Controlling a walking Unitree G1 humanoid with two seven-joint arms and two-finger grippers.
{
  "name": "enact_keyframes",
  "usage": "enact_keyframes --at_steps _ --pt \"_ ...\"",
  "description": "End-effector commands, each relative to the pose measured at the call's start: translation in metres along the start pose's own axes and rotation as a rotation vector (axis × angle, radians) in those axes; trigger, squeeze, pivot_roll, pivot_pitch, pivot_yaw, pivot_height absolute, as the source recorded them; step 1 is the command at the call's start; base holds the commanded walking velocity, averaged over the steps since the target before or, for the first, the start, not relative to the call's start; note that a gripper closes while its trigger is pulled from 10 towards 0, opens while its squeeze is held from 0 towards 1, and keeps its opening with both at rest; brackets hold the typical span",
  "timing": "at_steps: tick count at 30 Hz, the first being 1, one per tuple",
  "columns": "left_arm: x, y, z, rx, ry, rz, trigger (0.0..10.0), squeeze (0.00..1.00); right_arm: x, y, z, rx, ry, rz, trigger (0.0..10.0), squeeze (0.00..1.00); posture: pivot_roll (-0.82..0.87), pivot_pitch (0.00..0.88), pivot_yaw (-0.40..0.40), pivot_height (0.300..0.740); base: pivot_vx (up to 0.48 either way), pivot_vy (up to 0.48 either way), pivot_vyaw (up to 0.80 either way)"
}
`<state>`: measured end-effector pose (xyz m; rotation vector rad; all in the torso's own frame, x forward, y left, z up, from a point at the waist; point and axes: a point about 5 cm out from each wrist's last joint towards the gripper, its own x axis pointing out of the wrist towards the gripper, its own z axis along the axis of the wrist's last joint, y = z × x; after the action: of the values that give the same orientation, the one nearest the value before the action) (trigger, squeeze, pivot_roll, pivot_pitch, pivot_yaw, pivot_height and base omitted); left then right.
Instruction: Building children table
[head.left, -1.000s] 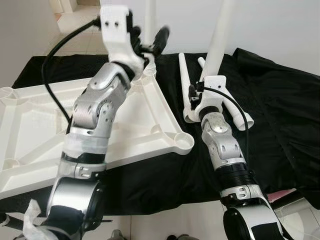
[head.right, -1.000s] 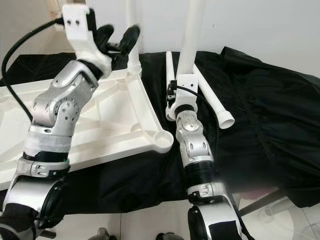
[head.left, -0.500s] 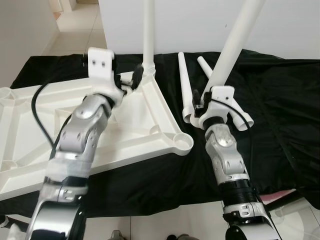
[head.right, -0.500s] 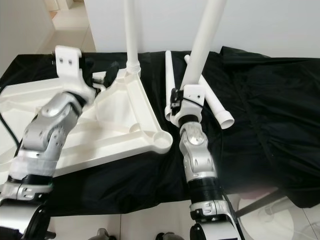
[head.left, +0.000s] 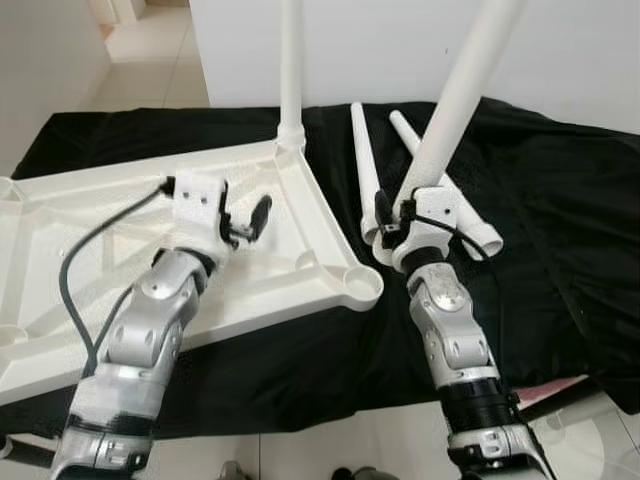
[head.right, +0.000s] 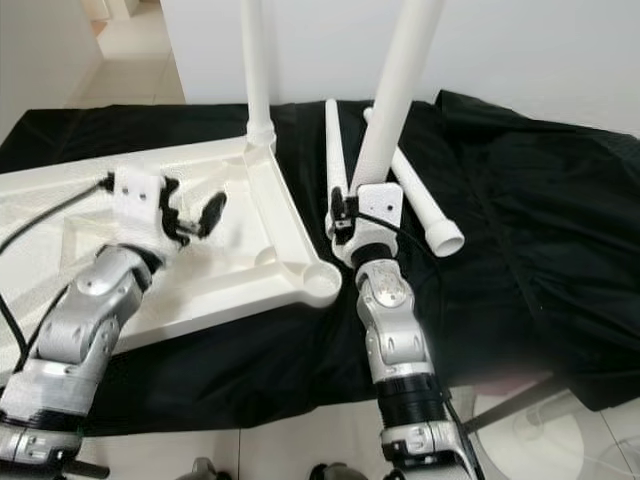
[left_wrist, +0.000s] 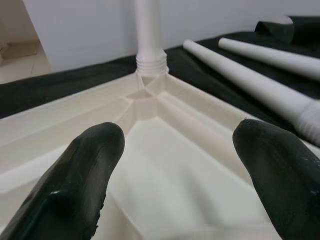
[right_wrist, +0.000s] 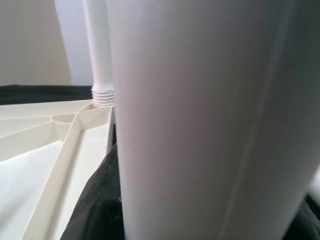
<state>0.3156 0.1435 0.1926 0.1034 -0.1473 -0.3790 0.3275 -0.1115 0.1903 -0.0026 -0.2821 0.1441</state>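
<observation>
While the right gripper (head.left: 395, 215) is clamping a white table leg (head.left: 455, 105) just beside the upturned tabletop (head.left: 60, 250), whose empty corner socket (head.left: 361, 284) is waiting nearby, the left gripper (head.left: 245, 222) is hovering wide apart, so the leg probably needs lowering plumb before twisting.

left gripper (head.left: 248, 222) lowered from the upright leg (head.left: 291, 70), fingers spread above the tabletop (head.left: 60, 230)
</observation>
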Motion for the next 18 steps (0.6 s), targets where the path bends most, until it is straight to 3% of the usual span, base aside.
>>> enact_keyframes --at_steps 1,4,9,13,18 --pt "-0.006 -0.012 0.001 0.009 -0.015 -0.188 10.0 0.0 -0.003 0.003 0.004 0.013 -0.025 0.021 10.0 0.0 -0.03 0.118 -0.018 0.74 0.0 0.0 0.0" --pt "-0.008 -0.013 0.0 0.0 -0.015 -0.198 10.0 0.0 -0.003 0.003 0.004 0.013 -0.025 0.025 10.0 0.0 -0.03 0.12 -0.019 0.74 0.0 0.0 0.0" --pt "-0.025 -0.02 -0.007 -0.025 -0.027 -0.319 10.0 0.0 -0.004 0.002 0.002 0.009 -0.014 0.02 10.0 0.0 -0.03 0.12 -0.023 0.74 0.0 0.0 0.0" --pt "-0.031 -0.025 -0.006 -0.039 -0.021 -0.375 10.0 0.0 -0.004 0.003 0.002 0.007 -0.014 0.026 10.0 0.0 -0.03 0.116 -0.023 0.74 0.0 0.0 0.0" --pt "-0.035 -0.037 -0.007 -0.004 -0.01 -0.457 10.0 0.0 -0.005 0.004 0.002 0.008 -0.015 0.039 10.0 0.0 -0.02 0.109 -0.029 0.74 0.0 0.0 0.0"
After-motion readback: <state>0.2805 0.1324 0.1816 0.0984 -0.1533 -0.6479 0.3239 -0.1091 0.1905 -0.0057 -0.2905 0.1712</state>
